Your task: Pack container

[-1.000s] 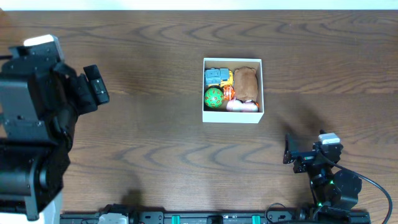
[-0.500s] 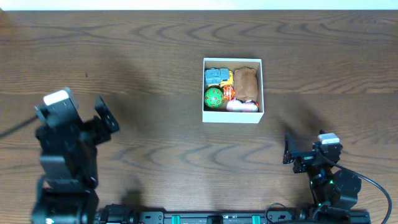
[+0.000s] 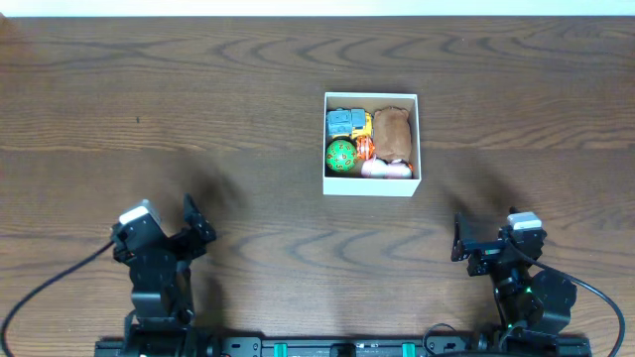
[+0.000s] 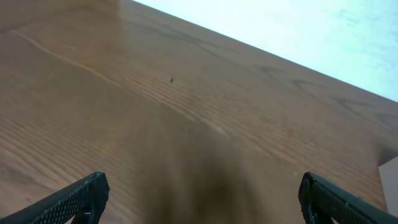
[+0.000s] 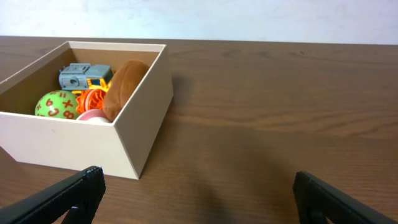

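Where the worktop [image 3: 248,79] nears its front edge on the left, the left claw [image 3: 195,226] is well above the table and empty, its fingers [image 4: 81,198] spread wide apart in the left wrist view. Right of centre and farther back stands the container [image 3: 369,184], upright and well apart from both arms. Inside it are a blue toy vehicle [image 3: 344,122], a green ball [image 3: 341,154], an orange piece [image 3: 365,149] beside the ball, a brown plush [image 3: 391,132] and a pink object [image 3: 385,170] at the front right corner. Near the front edge on the right, the right claw [image 3: 458,238] points to the back, past the container's right side, its fingers [image 5: 78,194] likewise wide apart, holding nothing.
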`<control>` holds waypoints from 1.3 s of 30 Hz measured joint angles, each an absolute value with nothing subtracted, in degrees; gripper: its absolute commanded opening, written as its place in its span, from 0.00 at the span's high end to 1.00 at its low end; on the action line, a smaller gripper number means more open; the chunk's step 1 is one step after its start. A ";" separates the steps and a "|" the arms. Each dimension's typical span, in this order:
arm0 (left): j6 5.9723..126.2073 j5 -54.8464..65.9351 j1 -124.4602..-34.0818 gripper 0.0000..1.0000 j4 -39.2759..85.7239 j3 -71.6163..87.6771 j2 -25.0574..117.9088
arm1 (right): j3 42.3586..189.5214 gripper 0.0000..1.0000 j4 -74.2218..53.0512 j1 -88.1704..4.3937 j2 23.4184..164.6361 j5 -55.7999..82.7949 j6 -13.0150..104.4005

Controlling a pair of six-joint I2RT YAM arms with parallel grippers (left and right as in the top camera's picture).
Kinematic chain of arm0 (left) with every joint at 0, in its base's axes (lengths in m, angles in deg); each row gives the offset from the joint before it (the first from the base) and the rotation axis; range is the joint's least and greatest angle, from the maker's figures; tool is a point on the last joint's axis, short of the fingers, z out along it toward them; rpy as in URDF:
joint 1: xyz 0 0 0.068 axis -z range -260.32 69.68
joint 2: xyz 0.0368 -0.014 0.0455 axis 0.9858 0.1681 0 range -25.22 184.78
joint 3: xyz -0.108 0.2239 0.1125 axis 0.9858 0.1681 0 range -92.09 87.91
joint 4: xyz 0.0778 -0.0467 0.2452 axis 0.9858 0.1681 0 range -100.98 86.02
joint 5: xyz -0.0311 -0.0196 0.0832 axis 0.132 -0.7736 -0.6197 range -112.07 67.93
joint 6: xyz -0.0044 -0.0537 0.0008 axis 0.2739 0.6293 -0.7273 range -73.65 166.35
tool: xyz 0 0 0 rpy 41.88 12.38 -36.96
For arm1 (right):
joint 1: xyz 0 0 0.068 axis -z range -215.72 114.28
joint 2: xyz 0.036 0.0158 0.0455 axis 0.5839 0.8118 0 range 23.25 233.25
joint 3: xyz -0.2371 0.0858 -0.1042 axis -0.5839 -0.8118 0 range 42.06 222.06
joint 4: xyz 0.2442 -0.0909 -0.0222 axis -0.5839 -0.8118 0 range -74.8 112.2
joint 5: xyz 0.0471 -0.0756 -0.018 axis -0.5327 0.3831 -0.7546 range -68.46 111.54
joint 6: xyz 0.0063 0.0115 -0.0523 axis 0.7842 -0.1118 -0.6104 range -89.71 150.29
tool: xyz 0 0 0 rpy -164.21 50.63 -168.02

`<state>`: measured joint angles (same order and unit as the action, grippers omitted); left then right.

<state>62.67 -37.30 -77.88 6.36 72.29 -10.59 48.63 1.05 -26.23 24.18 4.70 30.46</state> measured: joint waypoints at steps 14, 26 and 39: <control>62.89 -37.25 -77.99 0.02 5.20 79.72 -20.16 | 48.63 0.01 1.05 -26.23 24.18 4.68 30.46; 62.89 -37.25 -78.08 0.02 4.98 81.45 -24.34 | 48.63 0.01 1.05 -26.23 24.21 4.70 30.46; 62.89 -37.25 -78.08 0.02 4.98 81.45 -24.60 | 48.63 0.01 1.05 -26.23 24.18 4.68 30.46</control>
<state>62.89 -37.25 -78.08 4.98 81.45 -24.60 48.63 1.05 -26.23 24.18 4.68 30.46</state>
